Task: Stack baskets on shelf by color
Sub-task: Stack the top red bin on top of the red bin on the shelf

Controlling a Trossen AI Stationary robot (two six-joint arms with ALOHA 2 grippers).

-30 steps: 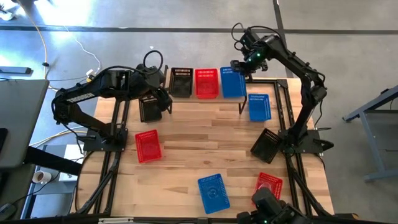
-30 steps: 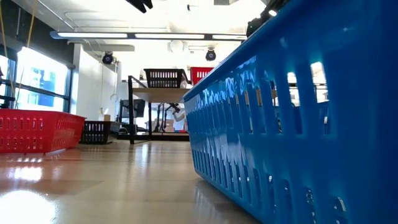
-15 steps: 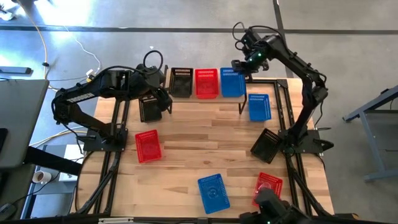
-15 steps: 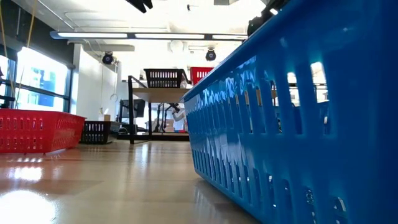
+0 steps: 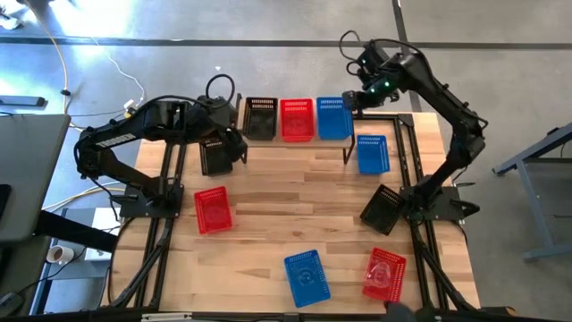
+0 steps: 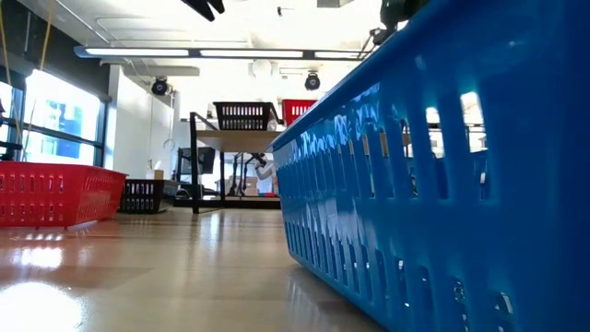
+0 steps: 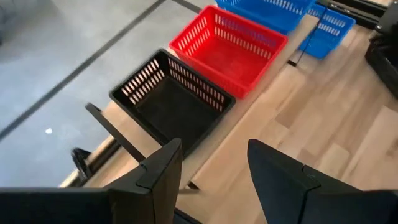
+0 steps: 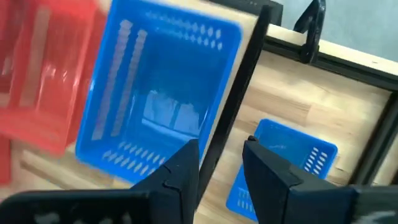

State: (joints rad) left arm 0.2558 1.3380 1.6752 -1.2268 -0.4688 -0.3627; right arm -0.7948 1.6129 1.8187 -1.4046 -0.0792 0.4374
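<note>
High view: shelf (image 5: 350, 134) carries one black, one red and one blue basket (image 5: 334, 117) in a row. Right gripper (image 5: 359, 97) hangs just off the blue one's outer end, holding nothing. Left gripper (image 5: 231, 146) sits beside a black basket on the table (image 5: 213, 156), below the shelf's black basket (image 5: 260, 117). Six more are loose on the table. My read: first layer done, second round starting.

Low view: a perforated blue plastic wall fills the near side; glossy wood top; far off, shelf on thin black legs.

Left wrist view: fingers (image 7: 163, 168) apart, empty, shelf's black and red basket (image 7: 230, 48) ahead. Slotted walls, rigid moulded plastic.

Right wrist view: fingers (image 8: 182, 167) apart, empty; blue shelf basket ahead, another blue basket (image 8: 281, 165) on the table just beyond the black leg. Next move probably needs a rim grip on that one, then nesting squarely.
</note>
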